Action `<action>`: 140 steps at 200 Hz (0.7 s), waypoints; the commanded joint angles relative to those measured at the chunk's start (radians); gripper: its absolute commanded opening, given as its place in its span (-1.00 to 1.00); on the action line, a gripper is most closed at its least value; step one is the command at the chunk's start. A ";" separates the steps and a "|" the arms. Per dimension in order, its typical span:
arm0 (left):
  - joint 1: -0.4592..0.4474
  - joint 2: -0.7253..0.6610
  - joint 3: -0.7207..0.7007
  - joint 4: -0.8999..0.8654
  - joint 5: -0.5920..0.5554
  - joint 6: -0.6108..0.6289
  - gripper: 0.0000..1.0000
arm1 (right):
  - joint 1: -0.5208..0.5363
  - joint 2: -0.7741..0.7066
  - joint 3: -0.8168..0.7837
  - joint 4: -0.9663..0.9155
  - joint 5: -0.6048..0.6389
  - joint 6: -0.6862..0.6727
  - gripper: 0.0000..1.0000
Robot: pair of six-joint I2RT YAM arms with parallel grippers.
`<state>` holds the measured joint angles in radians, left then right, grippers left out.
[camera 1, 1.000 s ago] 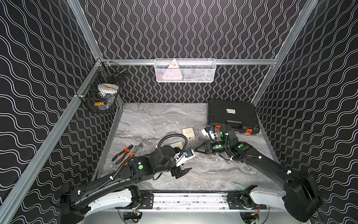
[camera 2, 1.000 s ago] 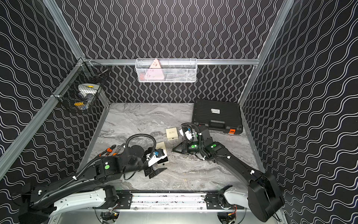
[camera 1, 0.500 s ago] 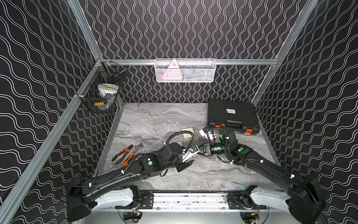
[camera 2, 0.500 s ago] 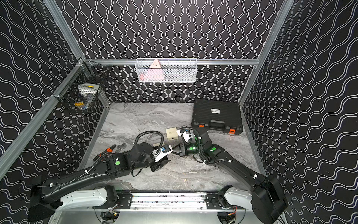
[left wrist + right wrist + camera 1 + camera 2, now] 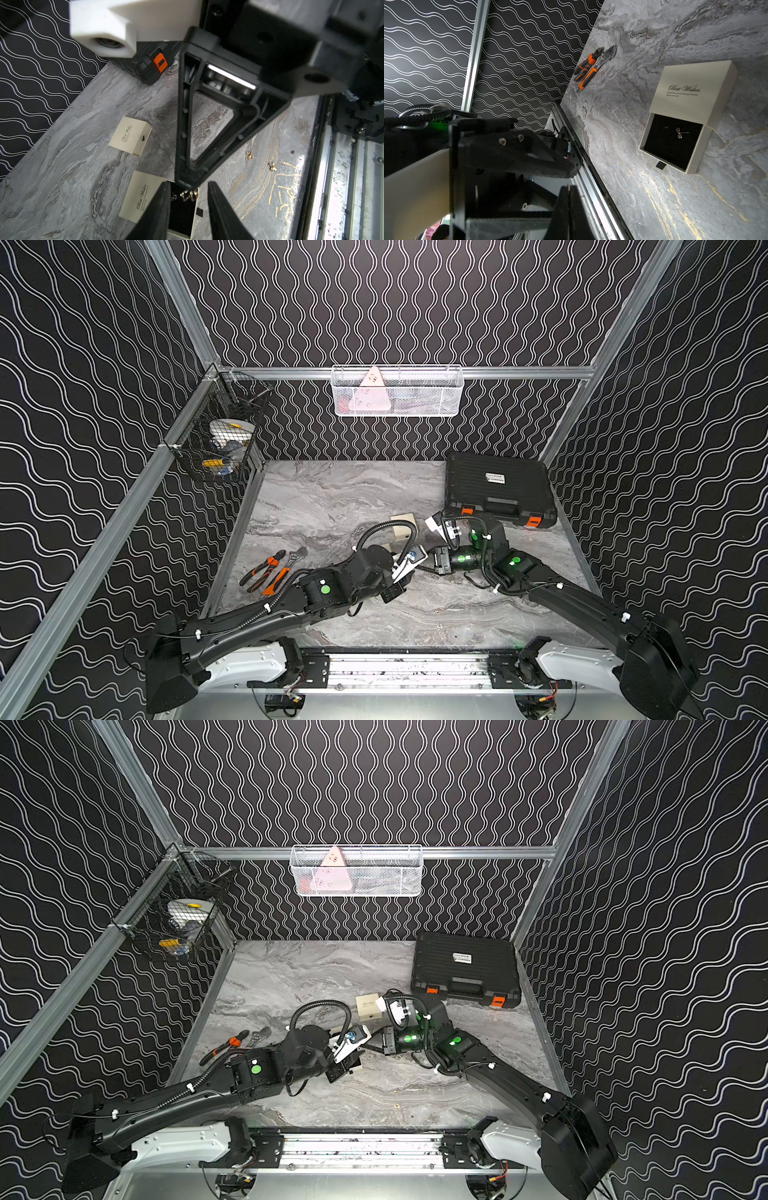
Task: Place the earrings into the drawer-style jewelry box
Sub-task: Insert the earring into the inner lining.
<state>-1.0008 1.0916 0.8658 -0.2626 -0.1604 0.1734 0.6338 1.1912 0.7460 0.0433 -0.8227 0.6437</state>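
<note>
left gripper (image 5: 188, 188): has moved in to mid-bench (image 5: 83, 166); jaws narrowed from wide, a gap left, nothing gripped.
gold earring (image 5: 189, 195): pinched at the right gripper (image 5: 569, 188) tip over the open drawer (image 5: 698, 151); handover looks likely.
right gripper: still closed.
loose earrings (image 5: 249, 154): two, near the bench's front edge.

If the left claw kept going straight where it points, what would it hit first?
Probably the right gripper: in the left wrist view its closed tip sits right ahead of the left gripper's spread fingers. Just beyond lies the jewelry box's open drawer, though depth is hard to judge.
</note>
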 commanded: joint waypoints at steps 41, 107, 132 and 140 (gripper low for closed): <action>0.003 0.004 0.006 0.029 -0.026 0.020 -0.59 | 0.001 0.007 0.000 0.050 -0.015 0.028 -1.00; 0.003 0.004 0.010 0.026 -0.033 0.012 -0.79 | 0.003 0.028 0.004 0.070 -0.026 0.056 -1.00; 0.004 0.014 0.015 0.020 -0.035 0.017 -0.91 | 0.003 0.033 0.010 0.056 -0.024 0.060 -0.71; 0.005 0.017 0.015 0.015 -0.039 0.016 -0.94 | 0.003 0.029 0.012 0.046 -0.021 0.058 -0.55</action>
<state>-0.9985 1.1004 0.8680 -0.2775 -0.1913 0.1860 0.6334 1.2217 0.7471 0.0872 -0.8276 0.6964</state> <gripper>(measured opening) 0.153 0.118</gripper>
